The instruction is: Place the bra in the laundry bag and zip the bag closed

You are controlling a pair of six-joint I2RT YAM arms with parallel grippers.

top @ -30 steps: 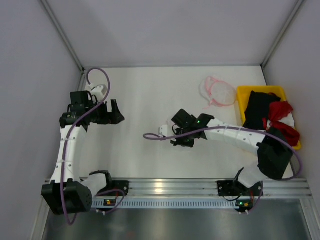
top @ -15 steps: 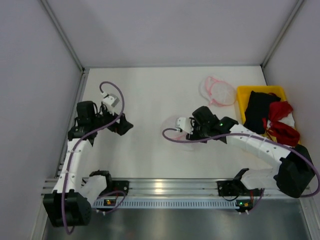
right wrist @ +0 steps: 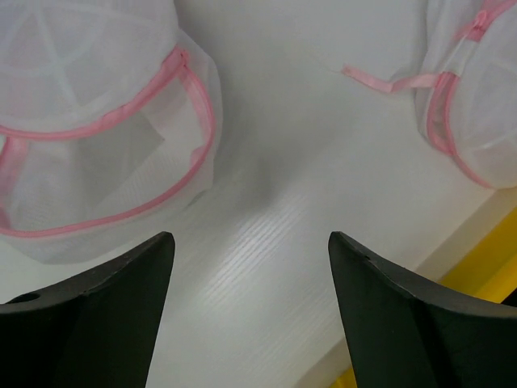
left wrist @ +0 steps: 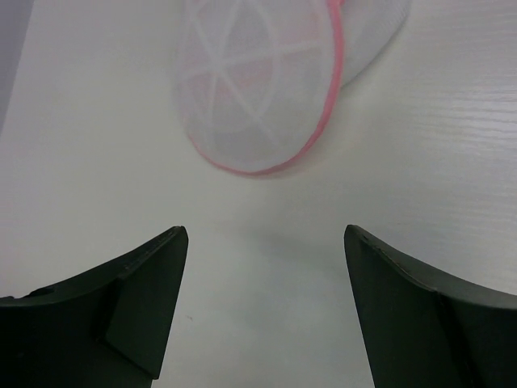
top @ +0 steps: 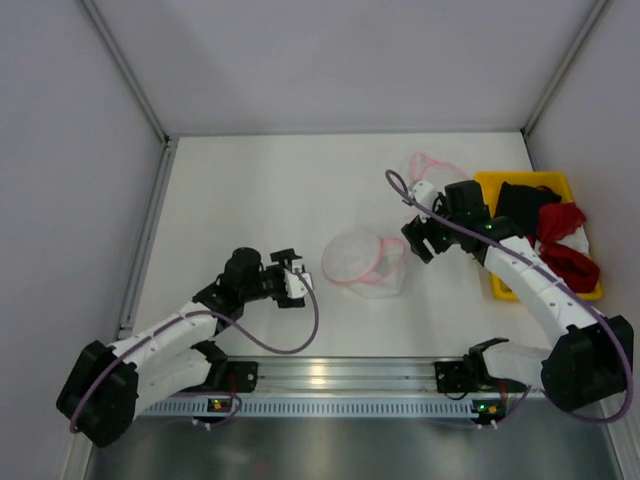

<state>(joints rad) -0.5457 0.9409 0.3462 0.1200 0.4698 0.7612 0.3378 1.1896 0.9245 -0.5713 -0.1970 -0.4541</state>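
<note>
The laundry bag [top: 364, 262], a round white mesh pouch with pink zip trim, lies in the middle of the table; it also shows in the left wrist view [left wrist: 257, 81] and the right wrist view [right wrist: 93, 133]. The black bra [top: 518, 215] lies in the yellow tray [top: 487, 182] at the right. My left gripper [top: 294, 278] is open just left of the bag, with bare table between its fingers [left wrist: 265, 231]. My right gripper [top: 418, 241] is open between the bag and the tray, holding nothing [right wrist: 250, 236].
Red garments [top: 566, 245] lie beside the bra in the tray. A second mesh bag [top: 432, 168] with a loose pink strap lies behind the right wrist, also seen in the right wrist view [right wrist: 477, 89]. The yellow tray's rim [right wrist: 489, 311] is close by the right fingers.
The right gripper opened, let go of the bag and moved right towards the tray. The left arm swung from the far left down to the front, next to the bag.
</note>
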